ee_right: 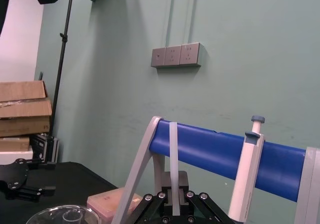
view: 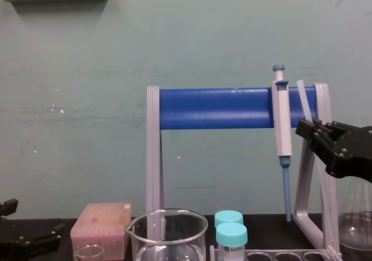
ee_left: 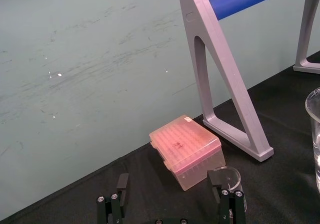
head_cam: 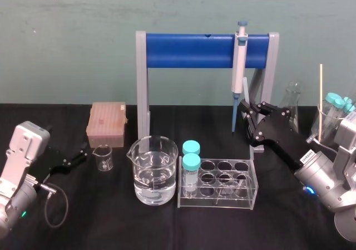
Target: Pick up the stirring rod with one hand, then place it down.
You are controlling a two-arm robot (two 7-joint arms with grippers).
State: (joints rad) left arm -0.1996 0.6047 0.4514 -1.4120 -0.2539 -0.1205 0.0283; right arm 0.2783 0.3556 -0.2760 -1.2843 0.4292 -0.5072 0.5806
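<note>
The stirring rod (view: 303, 100) is a thin translucent stick pointing up and slightly tilted, in front of the right end of the blue rack bar. My right gripper (view: 310, 129) is shut on its upper part, raised above the table beside the hanging pipette (view: 281, 121). In the right wrist view the rod (ee_right: 173, 159) rises straight out from between the fingers of the right gripper (ee_right: 173, 194). From the head view the right gripper (head_cam: 248, 109) hovers behind the tube rack. My left gripper (head_cam: 82, 153) rests low at the left, open (ee_left: 172, 204), with a small beaker (ee_left: 224, 177) by one finger.
A large beaker of water (head_cam: 152, 171) and a clear tube rack (head_cam: 219, 183) with two teal-capped tubes stand in the middle. A pink tip box (head_cam: 107, 119) lies at the back left. At the right stand a flask (head_cam: 292, 101) and a beaker holding a tan stick (head_cam: 320, 97).
</note>
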